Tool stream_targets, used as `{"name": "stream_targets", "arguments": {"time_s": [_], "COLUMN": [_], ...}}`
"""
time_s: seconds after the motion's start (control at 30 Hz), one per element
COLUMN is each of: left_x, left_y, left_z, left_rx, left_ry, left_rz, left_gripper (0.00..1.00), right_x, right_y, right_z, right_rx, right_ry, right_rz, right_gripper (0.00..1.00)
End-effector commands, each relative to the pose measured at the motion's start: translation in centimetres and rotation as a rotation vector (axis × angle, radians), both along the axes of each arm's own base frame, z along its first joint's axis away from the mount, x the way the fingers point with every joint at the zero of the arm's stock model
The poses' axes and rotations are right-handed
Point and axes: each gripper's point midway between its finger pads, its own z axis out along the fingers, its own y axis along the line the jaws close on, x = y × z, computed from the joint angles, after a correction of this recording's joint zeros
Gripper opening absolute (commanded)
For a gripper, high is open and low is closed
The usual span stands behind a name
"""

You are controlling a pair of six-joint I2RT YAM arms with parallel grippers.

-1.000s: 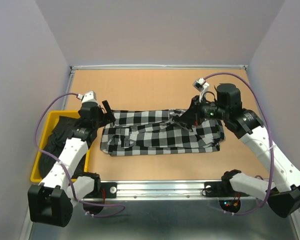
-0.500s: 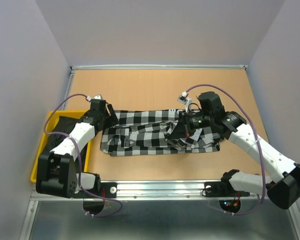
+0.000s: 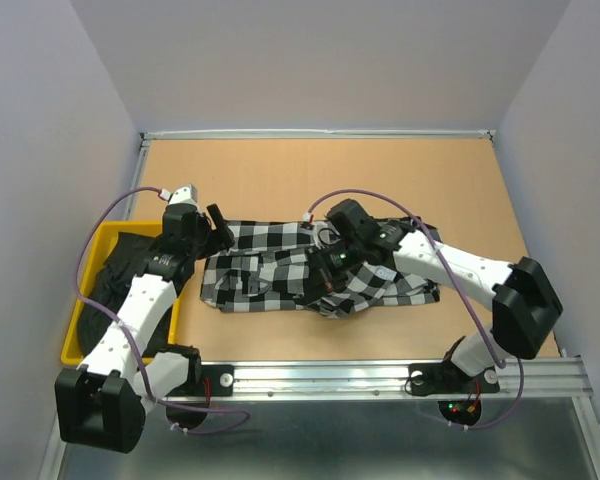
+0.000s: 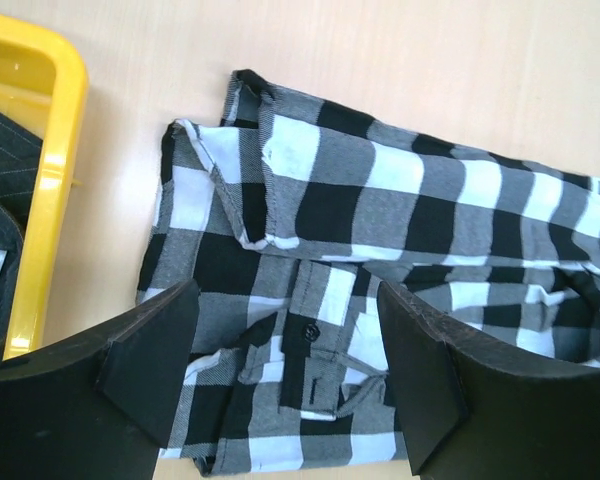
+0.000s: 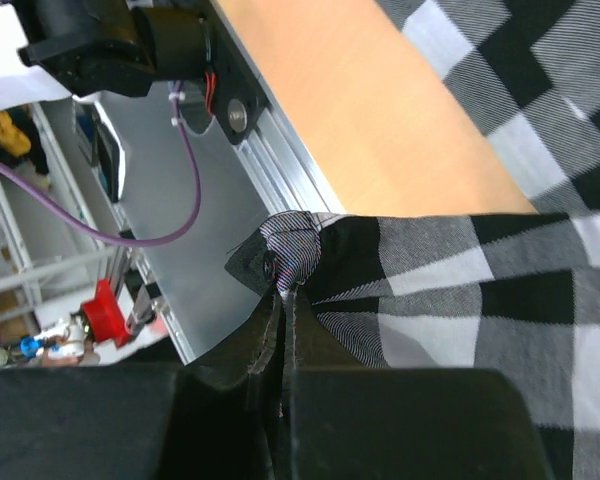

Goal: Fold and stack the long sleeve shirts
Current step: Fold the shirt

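1. Currently, my right claw (image 5: 285, 290) is clenched on a fold of the checked shirt (image 3: 270, 265), mid-surface (image 3: 280, 180).
2. My left claw (image 4: 285, 300) hangs released above its left end.
3. Black shirt (image 3: 110, 265) lies in the yellow tray (image 3: 72, 335), left.

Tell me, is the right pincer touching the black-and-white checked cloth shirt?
Touching. The right wrist view shows the right pincer shut, with a bunched edge of the black-and-white checked cloth shirt pinched between its tips.
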Motion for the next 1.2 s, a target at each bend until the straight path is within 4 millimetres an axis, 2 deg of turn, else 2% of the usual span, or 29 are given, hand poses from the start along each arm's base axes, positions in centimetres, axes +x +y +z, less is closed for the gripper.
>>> {"name": "stream_targets", "arguments": {"time_s": [0.0,0.1,0.23,0.27,0.33,0.37,0.5,0.67,0.77,0.83,0.9,1.0,1.03,1.1,1.13,1.17], "left_x": [-1.1,-1.6,-1.9,-1.9,-1.9,-1.8,-1.4,-0.7,-0.4,-0.2,0.0,0.0,0.1,0.1,0.1,0.0], "left_y": [-0.7,-1.2,-1.7,-1.8,-1.8,-1.9,-2.1,-2.6,-2.6,-2.6,-2.6,-2.6,-2.7,-2.8,-2.8,-2.8], "left_z": [1.1,2.3,3.4,3.7,4.1,4.3,4.6,5.3,5.7,6.2,6.9,7.4,7.8,8.1,8.4,8.5], "left_rx": [-0.016,-0.047,-0.070,-0.074,-0.074,-0.074,-0.070,-0.078,-0.073,-0.069,-0.066,-0.066,-0.066,-0.065,-0.066,-0.068], "left_ry": [-0.050,-0.088,-0.111,-0.116,-0.121,-0.126,-0.122,-0.130,-0.137,-0.147,-0.165,-0.176,-0.184,-0.194,-0.201,-0.201], "left_rz": [-0.063,-0.085,-0.106,-0.111,-0.116,-0.120,-0.135,-0.153,-0.155,-0.157,-0.158,-0.165,-0.169,-0.178,-0.178,-0.181], "left_gripper": [0.83,0.83,0.83,0.83,0.83,0.83,0.83,0.83,0.83,0.83,0.83,0.83,0.83,0.83,0.83,0.83], "right_x": [-0.1,-1.3,-2.2,-3.1,-3.1,-3.5,-4.2,-3.9,-3.5,-2.5,-0.2,2.3,3.8,5.9,7.6,8.3], "right_y": [3.2,3.9,2.6,1.0,-0.2,-1.6,-4.3,-4.7,-5.1,-5.1,-5.7,-4.6,-3.2,-1.9,-0.5,0.3], "right_z": [2.2,1.2,-0.4,-1.2,-1.5,-1.9,-1.6,0.1,0.0,0.3,0.3,1.6,3.1,4.1,4.5,4.7], "right_rx": [0.085,0.053,-0.037,-0.097,-0.161,-0.214,-0.294,-0.270,-0.303,-0.333,-0.427,-0.432,-0.399,-0.387,-0.366,-0.352], "right_ry": [-0.048,-0.022,0.003,0.017,0.001,-0.006,-0.046,-0.121,-0.148,-0.183,-0.277,-0.393,-0.455,-0.546,-0.610,-0.641], "right_rz": [0.103,0.180,0.264,0.315,0.347,0.374,0.399,0.380,0.385,0.389,0.385,0.371,0.359,0.358,0.368,0.374], "right_gripper": [0.01,0.01,0.01,0.01,0.01,0.01,0.01,0.01,0.01,0.00,0.00,0.00,0.01,0.01,0.01,0.01]}}
